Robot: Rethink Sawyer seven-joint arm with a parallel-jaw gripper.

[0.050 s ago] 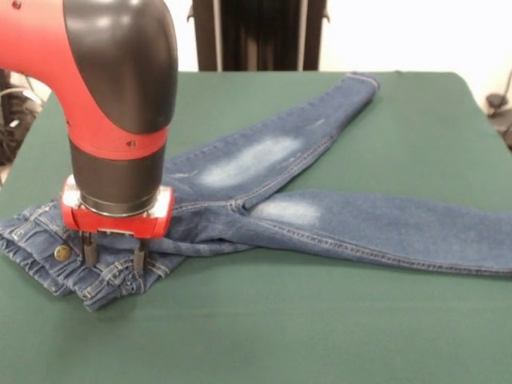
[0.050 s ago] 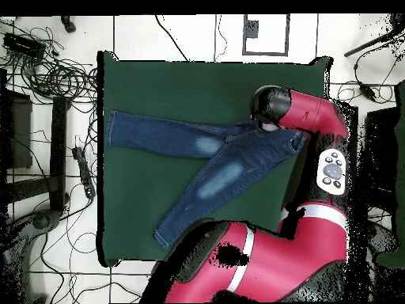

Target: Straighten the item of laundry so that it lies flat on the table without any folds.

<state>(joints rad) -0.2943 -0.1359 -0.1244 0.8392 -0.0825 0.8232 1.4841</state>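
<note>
The item of laundry, a pair of blue jeans (image 1: 264, 188), lies on the green table (image 1: 280, 336). Its waistband is bunched at the left. One leg runs up to the far right and the other stretches off the right edge, in a V. Pale faded patches mark both thighs. My gripper (image 1: 114, 254) points straight down over the waistband beside the brass button (image 1: 62, 253). It is open, with both fingertips (image 1: 90, 250) touching the denim and cloth lying between them. In the overhead view the jeans (image 2: 213, 158) spread leftward on the table (image 2: 158, 87), and the arm's head (image 2: 269, 107) hides the gripper.
Tangled cables (image 2: 55, 71) lie on the floor beyond the table's left side in the overhead view. The arm's red body (image 2: 269, 261) covers the table's lower right part there. Dark gear (image 1: 500, 108) stands off the table's far right corner in the front view.
</note>
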